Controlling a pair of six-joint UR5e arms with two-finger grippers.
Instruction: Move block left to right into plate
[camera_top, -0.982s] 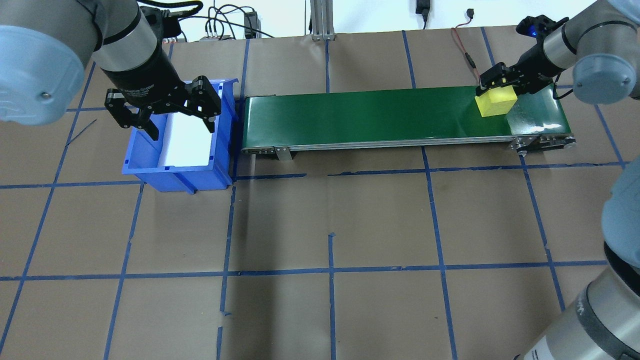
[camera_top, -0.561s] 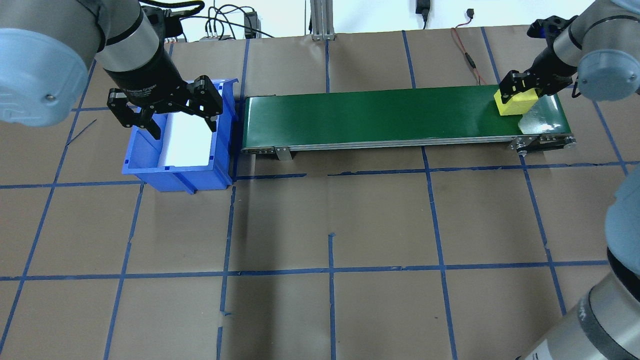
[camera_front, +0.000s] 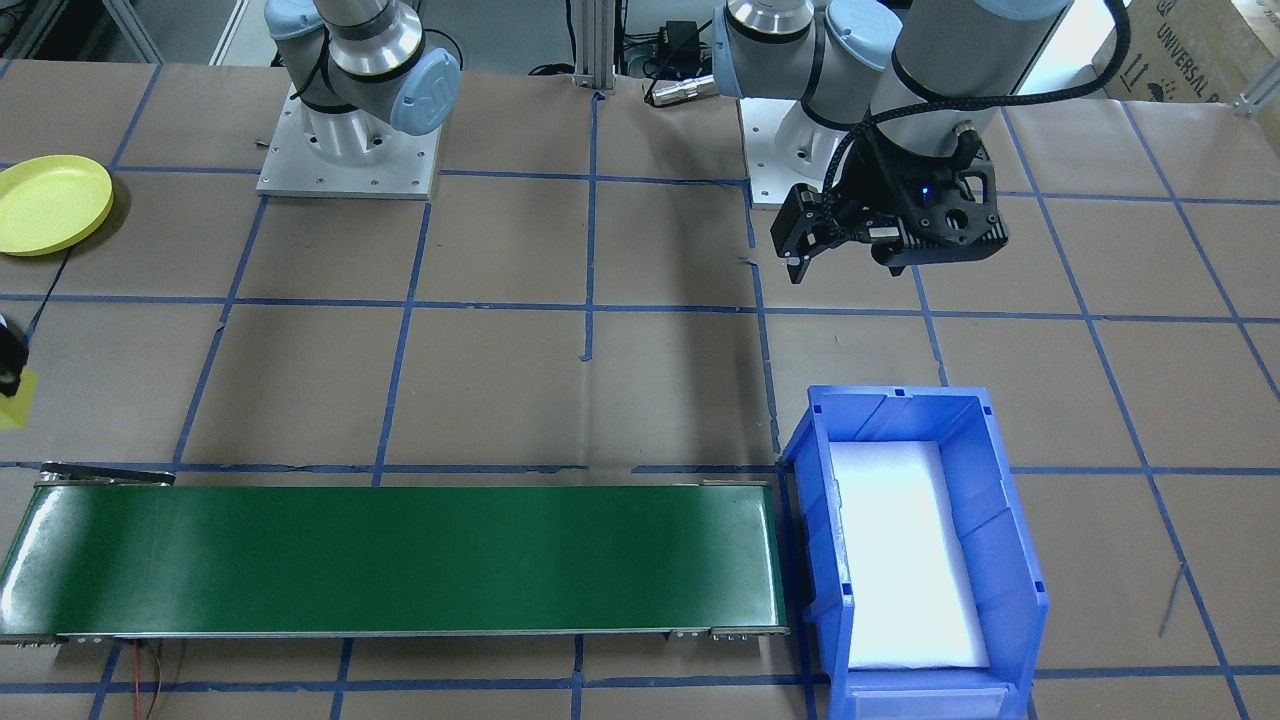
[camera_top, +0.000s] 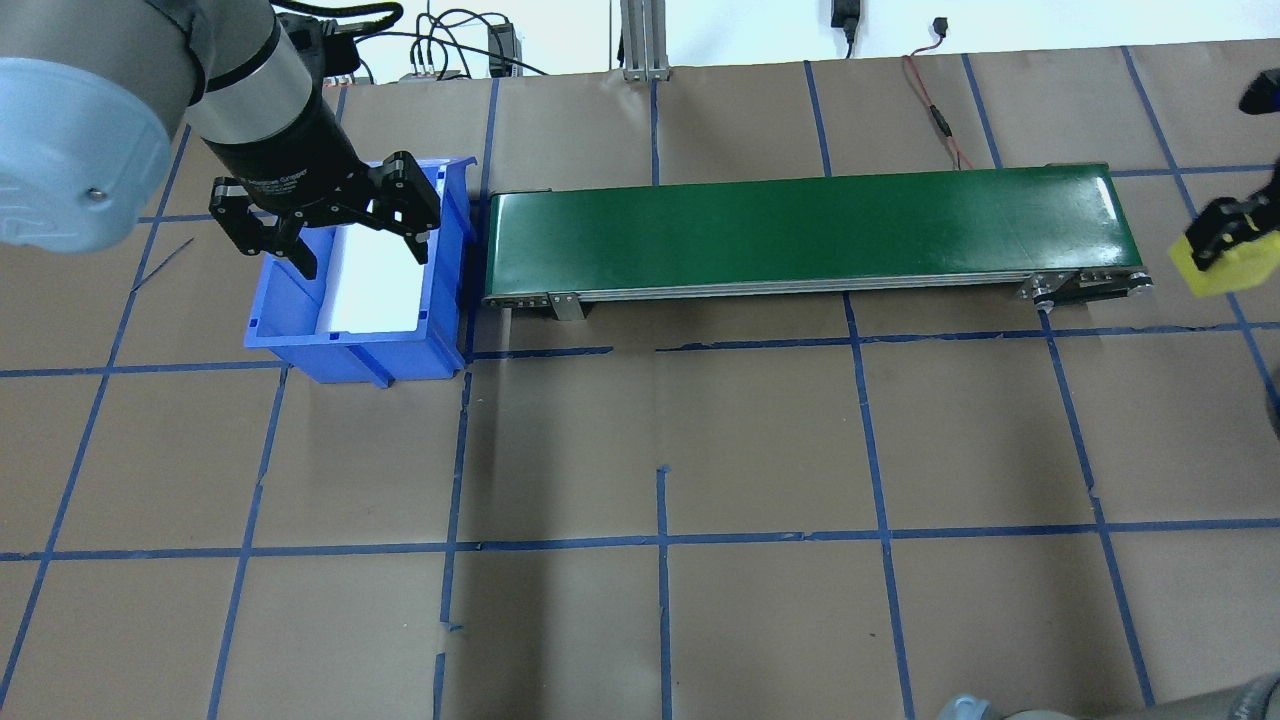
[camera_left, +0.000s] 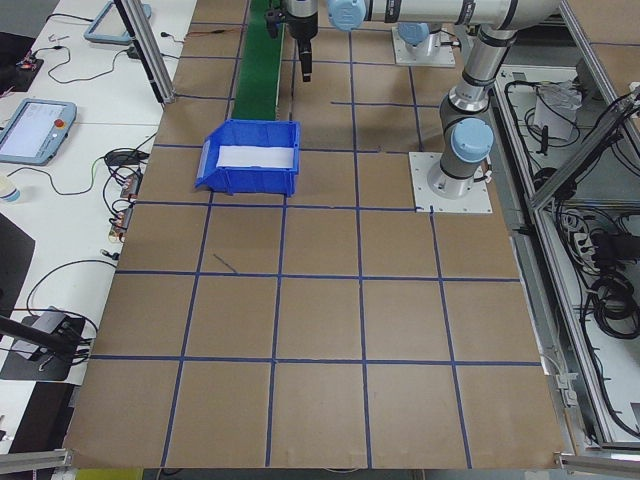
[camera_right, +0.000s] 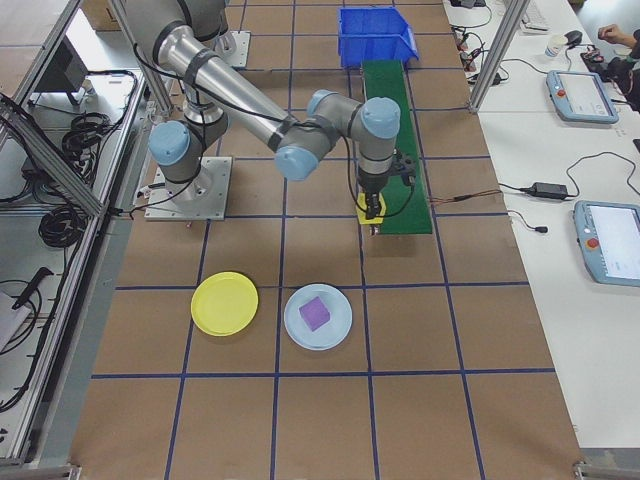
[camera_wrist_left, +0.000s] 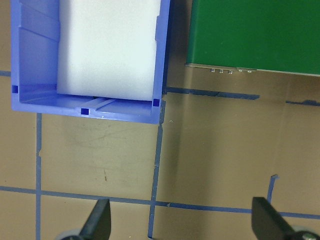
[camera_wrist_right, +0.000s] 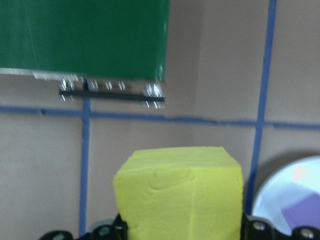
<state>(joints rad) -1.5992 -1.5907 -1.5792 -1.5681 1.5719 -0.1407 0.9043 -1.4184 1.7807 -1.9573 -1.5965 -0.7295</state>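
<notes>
While the yellow block (camera_top: 1222, 270) hangs clamped between the closed fingers of the right gripper (camera_top: 1228, 238), it sits in the air just past the right-hand end of the green conveyor belt (camera_top: 800, 230), clear of the belt surface. In the right wrist view the block (camera_wrist_right: 178, 192) fills the lower middle, with the belt's end and blue tape lines on the brown paper below it. The yellow plate (camera_right: 224, 303) lies on the table well apart from the block, on the robot's side of it, and holds nothing. Just beside the plate is a pale blue plate (camera_right: 317, 316) with a purple block (camera_right: 314, 313) on it. At the belt's other end, the left gripper (camera_top: 325, 222) hovers with its jaws spread wide and nothing between them, above the bare table on the robot's side of the blue bin (camera_top: 360, 340), whose floor is covered by a white foam pad (camera_front: 895, 560).
</notes>
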